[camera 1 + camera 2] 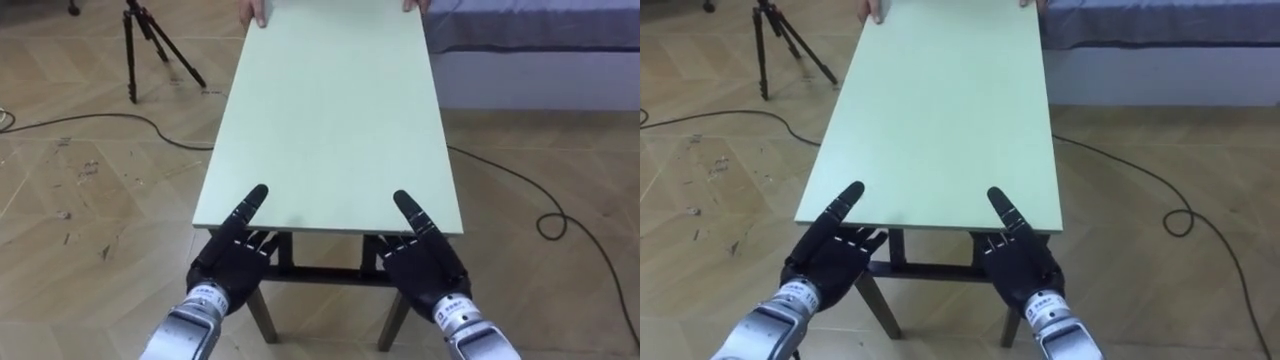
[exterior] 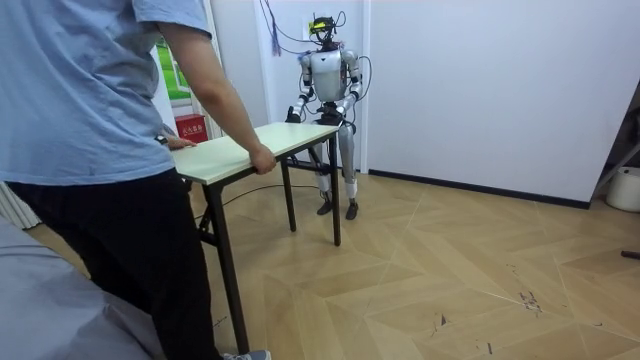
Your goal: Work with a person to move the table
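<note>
Heads up on the geometry, because the whole carry hangs on it. The counter [image 1: 330, 110] lies straight ahead of you with its long axis running directly away from the robot. You've got the near short end, and a person [image 2: 100, 150] grips the far short end, facing you in the room view.

Neither arm is nearer. The left robot hand [image 1: 232, 258] sits at the near-left corner and the right robot hand [image 1: 425, 262] at the near-right corner, pretty evenly spaced either side of the centre line. Each one has a finger raised and pointing forward over the top of the counter and is still open at the near edge, so neither looks clamped onto the top.

So the counter is directly in front of and touching both hands, and it spans the gap between you and the person. My guess is any move has to go along that long axis or swing both ends together, or you'll twist it out of somebody's hold.

Watch the sides: there's a bed [image 1: 540, 40] just beside the far-right corner and a tripod [image 1: 140, 40] off to the far left.
</note>
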